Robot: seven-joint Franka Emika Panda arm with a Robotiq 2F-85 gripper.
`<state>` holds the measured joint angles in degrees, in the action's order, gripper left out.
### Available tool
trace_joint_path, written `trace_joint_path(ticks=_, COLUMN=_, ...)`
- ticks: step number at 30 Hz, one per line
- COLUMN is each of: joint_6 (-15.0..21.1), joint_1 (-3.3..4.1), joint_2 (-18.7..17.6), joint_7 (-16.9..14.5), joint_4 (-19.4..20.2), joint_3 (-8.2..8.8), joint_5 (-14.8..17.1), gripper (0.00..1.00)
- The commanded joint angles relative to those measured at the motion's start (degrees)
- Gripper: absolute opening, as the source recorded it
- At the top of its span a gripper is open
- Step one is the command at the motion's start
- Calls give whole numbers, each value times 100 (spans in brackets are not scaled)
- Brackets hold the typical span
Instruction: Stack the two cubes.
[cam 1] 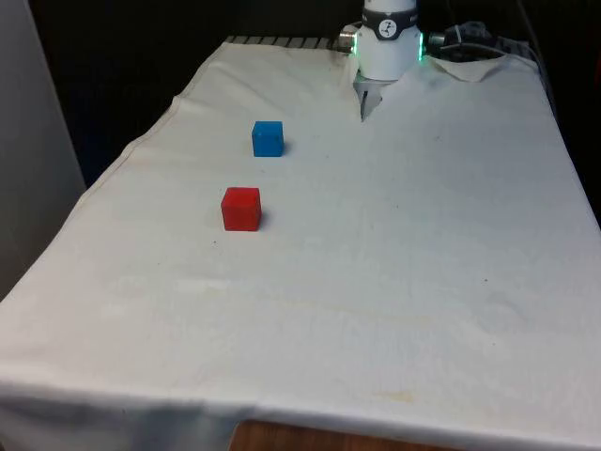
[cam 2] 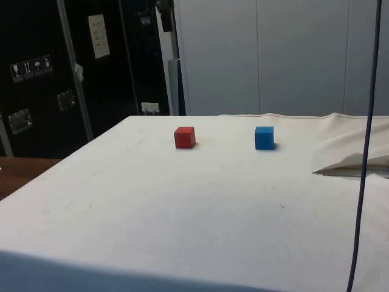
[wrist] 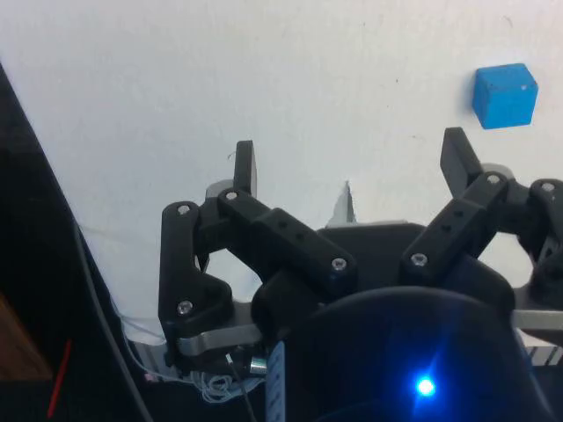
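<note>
Claw spread wide, holding nothing, above the tabletop; red cube and blue cube sit apart.

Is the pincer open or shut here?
Open. In the wrist view the pincer has its two fingertips wide apart with bare cloth between them, holding nothing.

no legible text, cabinet stickers and paper sheet unreadable
</note>
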<state>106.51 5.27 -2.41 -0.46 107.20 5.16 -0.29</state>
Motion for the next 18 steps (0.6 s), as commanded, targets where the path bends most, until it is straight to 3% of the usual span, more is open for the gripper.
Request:
trace_joint_path(ticks=1, joint_6=0, joint_1=0, joint_2=0, joint_7=6, joint_4=6, joint_3=0, joint_5=-6, gripper=100)
trace_joint_path(ticks=18, joint_6=86, joint_1=-17, joint_2=521, joint_7=-6, joint_4=670, joint_3=80, joint_5=-246, gripper=100)
